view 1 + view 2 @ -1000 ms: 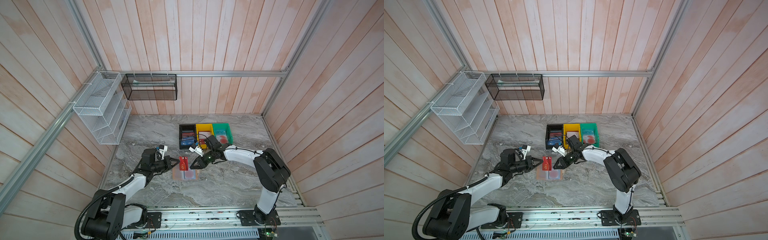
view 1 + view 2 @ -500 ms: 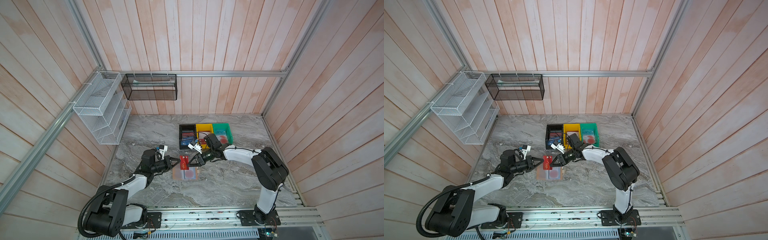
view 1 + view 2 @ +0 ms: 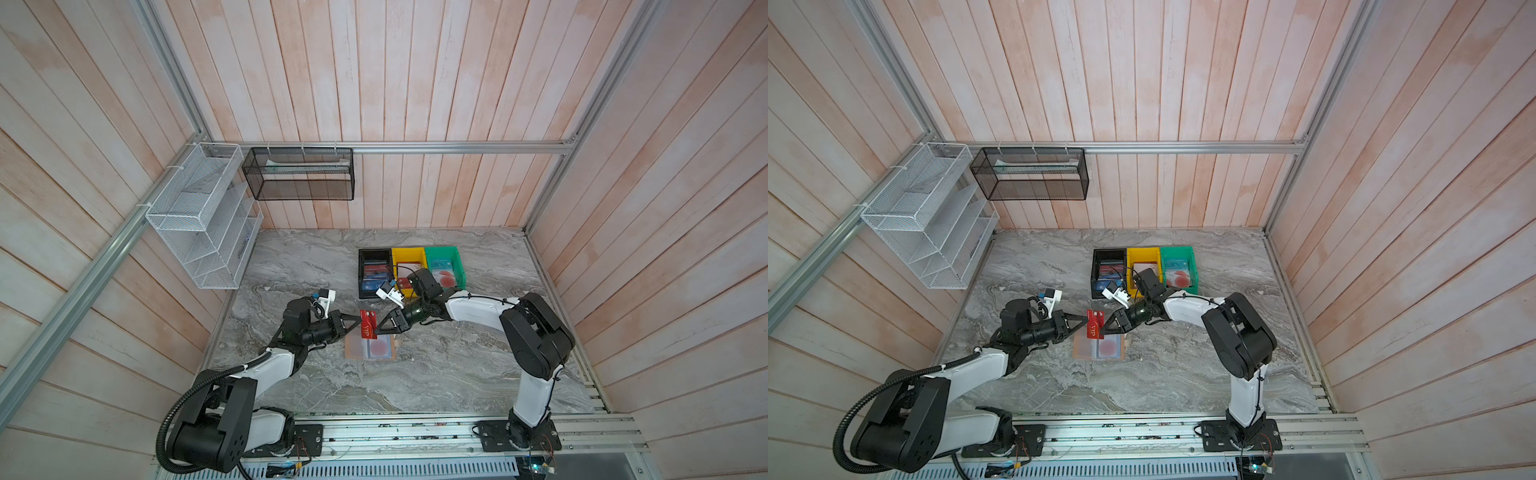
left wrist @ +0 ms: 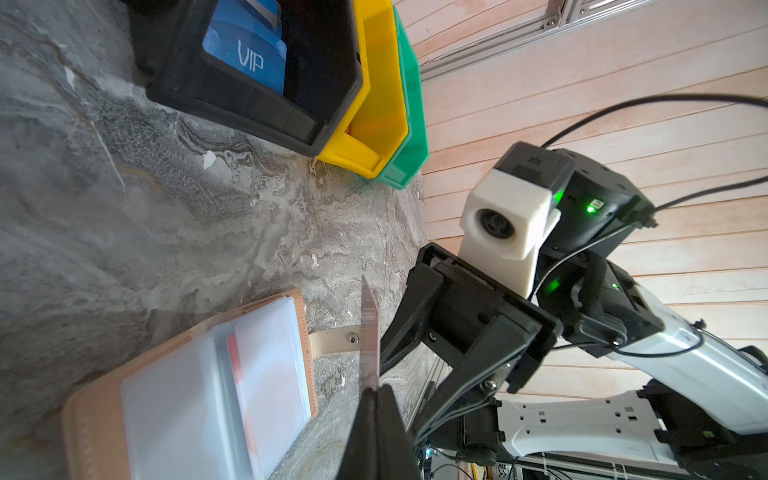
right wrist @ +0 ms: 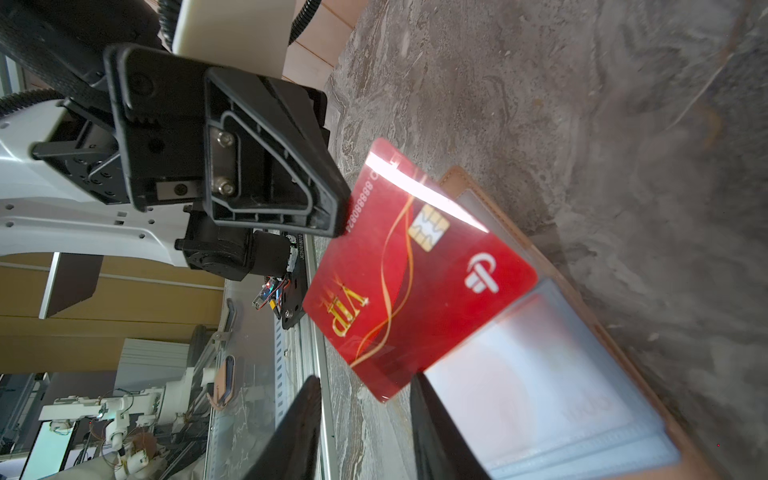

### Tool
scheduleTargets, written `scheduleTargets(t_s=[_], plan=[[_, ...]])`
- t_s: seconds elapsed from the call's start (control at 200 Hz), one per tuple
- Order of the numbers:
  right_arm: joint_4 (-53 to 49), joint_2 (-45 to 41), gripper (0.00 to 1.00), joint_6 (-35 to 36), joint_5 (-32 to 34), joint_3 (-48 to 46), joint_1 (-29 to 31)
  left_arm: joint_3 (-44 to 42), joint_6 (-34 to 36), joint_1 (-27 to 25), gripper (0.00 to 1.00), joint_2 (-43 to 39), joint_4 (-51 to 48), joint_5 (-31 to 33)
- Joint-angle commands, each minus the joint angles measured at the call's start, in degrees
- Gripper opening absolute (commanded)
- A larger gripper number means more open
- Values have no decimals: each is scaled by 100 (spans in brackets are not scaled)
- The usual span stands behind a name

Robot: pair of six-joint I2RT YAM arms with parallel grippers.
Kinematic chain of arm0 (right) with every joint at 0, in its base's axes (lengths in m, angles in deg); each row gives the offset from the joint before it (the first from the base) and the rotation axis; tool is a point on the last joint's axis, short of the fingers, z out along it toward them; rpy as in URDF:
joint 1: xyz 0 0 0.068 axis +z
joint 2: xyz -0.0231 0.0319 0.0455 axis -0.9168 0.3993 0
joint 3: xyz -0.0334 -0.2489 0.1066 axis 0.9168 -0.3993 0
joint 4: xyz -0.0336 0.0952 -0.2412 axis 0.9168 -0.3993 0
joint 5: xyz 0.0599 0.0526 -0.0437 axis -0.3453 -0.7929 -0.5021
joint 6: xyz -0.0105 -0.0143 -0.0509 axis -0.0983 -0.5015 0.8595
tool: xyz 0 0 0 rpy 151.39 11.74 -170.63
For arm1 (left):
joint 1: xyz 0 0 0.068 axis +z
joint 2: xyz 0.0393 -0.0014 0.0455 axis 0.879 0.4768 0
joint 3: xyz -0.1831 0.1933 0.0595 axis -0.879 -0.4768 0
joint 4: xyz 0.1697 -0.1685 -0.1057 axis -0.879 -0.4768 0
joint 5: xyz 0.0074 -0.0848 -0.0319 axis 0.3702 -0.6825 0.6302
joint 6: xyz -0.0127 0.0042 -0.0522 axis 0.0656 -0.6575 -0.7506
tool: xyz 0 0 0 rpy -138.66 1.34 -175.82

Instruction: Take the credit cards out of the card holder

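Note:
My left gripper (image 3: pixel 358 321) (image 3: pixel 1086 319) is shut on one edge of a dark red credit card (image 3: pixel 368 324) (image 5: pixel 415 270) with gold VIP lettering and holds it up above the table. The left wrist view shows that card (image 4: pixel 370 332) edge-on in the closed jaws (image 4: pixel 376 388). My right gripper (image 3: pixel 377 330) (image 5: pixel 365 378) is open, and the card's free corner sits between its fingers. The tan card holder (image 3: pixel 369 348) (image 4: pixel 187 374) lies open flat below. A pale card with a red circle (image 3: pixel 378 348) shows in its clear sleeve.
Black (image 3: pixel 374 272), yellow (image 3: pixel 409 257) and green (image 3: pixel 446 259) bins stand side by side behind the grippers, with cards inside, one of them a blue VIP card (image 4: pixel 245 54). A white wire rack (image 3: pixel 199 216) and a black mesh basket (image 3: pixel 299 174) hang on the walls.
My right gripper has moved left to the red card and opened a little wider. The left gripper has kept hold of the card.

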Motion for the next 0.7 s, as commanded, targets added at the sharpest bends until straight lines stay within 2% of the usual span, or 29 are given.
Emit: scheduleTargets(t_s=[0.0, 0.445, 0.69], plan=[[3, -72, 39, 44, 46, -121, -93, -26, 22, -23, 0, 16, 181, -119], [891, 11, 39, -430, -511, -288, -180, -11, -231, -183, 0, 298, 729, -215], [1003, 120, 37, -537, -608, -187, -186, -27, -321, -234, 0, 500, 969, -156]])
